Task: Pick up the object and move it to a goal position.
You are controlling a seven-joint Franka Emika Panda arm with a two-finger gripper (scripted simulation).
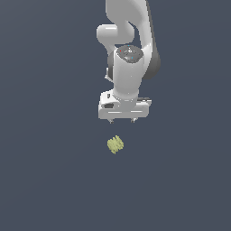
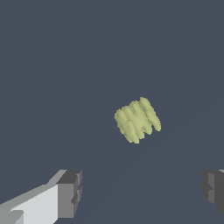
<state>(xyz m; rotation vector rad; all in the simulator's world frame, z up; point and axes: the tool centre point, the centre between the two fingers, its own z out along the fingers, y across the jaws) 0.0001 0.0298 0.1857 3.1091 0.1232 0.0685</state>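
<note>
Gripper (image 1: 123, 120) hung over the plain dark grey surface (image 1: 45, 180) when I checked; its white body sat square under the wrist, with two short dark fingertips (image 1: 133, 120) showing beneath it in the exterior view; fingers spread wide, nothing between them. Wrist view confirmed it: one grey pad (image 2: 70, 192) on a white finger at one side, the other pad (image 2: 214, 190) at the far edge of the picture, a broad open gap of bare floor between the two.

Object (image 1: 115, 144), a small pale yellow-green lump with a ridged, bumpy skin, lay on the surface, apart from the gripper; in the exterior view I saw it below the fingertips in the picture and slightly toward the exterior view's left of the gripper's middle; no contact with either finger. In the wrist view the object (image 2: 137, 120) showed beyond the pads, its ridges running side by side and set at a slant; far smaller than the gripper body. I could not judge the gripper's height above the surface from either view.
</note>
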